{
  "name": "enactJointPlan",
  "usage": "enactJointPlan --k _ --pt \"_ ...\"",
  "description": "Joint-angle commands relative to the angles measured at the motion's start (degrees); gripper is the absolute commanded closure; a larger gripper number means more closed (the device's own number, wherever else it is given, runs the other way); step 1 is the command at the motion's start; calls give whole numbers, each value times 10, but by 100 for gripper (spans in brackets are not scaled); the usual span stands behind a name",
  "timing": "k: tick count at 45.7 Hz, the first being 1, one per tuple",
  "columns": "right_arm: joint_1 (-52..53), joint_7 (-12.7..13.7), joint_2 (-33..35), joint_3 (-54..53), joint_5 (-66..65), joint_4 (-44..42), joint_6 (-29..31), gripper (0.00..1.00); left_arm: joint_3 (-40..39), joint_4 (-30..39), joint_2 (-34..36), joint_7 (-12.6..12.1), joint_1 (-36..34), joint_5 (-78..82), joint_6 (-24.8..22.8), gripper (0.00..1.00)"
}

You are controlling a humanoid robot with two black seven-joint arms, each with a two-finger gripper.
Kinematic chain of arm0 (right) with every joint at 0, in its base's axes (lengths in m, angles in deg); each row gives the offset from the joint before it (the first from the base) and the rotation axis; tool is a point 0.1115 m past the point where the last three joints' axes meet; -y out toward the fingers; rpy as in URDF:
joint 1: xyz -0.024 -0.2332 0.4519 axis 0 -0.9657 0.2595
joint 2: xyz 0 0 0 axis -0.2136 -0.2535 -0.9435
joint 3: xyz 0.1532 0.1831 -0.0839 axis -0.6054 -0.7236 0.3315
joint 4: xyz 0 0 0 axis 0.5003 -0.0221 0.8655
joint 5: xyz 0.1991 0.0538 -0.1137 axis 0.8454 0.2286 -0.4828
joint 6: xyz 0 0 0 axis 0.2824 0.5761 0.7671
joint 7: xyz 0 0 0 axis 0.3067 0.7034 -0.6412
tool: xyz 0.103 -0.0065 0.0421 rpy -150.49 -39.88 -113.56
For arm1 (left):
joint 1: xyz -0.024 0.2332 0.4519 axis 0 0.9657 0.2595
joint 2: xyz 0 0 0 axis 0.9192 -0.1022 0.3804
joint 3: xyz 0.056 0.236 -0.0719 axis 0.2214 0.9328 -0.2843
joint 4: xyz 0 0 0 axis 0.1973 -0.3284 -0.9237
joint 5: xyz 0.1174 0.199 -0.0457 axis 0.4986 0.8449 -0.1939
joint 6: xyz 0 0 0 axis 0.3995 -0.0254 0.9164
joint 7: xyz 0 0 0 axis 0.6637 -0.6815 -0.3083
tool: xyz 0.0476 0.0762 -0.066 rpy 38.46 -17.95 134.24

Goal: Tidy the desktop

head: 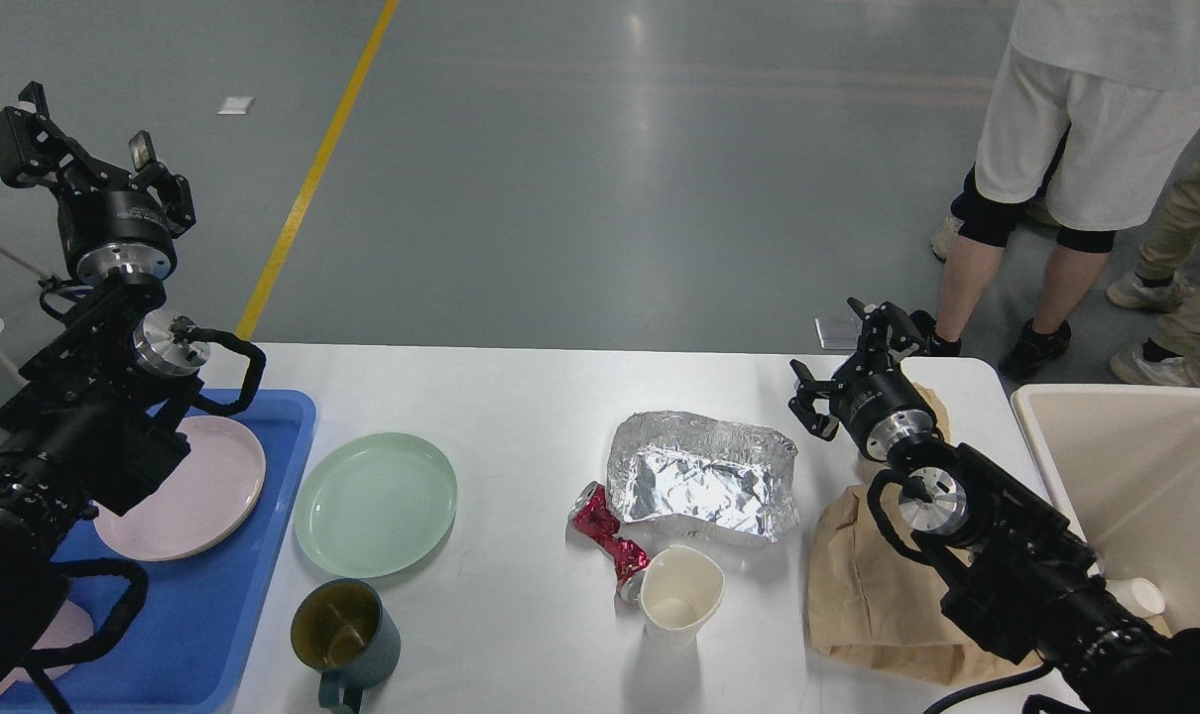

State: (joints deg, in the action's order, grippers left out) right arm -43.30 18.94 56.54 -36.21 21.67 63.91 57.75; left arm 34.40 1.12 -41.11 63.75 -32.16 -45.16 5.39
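The white desktop (521, 397) carries a green plate (376, 503), a dark green mug (344, 628), a crushed red can (608, 540), a white paper cup (679, 595), a foil tray (704, 476) and a brown paper bag (873, 585). My left gripper (79, 139) is raised high at the far left, above the blue tray, fingers spread and empty. My right gripper (848, 357) hovers over the table's back right, above the paper bag, open with nothing in it.
A blue tray (223, 605) at the left holds a pink plate (198, 491). A beige bin (1136, 476) stands off the table's right edge with a small cup inside. People stand on the floor beyond the back right corner.
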Motion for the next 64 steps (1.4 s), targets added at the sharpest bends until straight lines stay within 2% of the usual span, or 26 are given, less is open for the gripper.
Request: enactJointPlan --k 1,9,64 --pt "0 0 0 0 0 0 0 0 11 2 2 1 -11 0 -2 4" --pt "0 0 0 0 0 0 0 0 33 2 4 -8 -15 -1 -4 4" --pt "0 0 0 0 0 0 0 0 33 2 18 -8 -13 -9 -8 4"
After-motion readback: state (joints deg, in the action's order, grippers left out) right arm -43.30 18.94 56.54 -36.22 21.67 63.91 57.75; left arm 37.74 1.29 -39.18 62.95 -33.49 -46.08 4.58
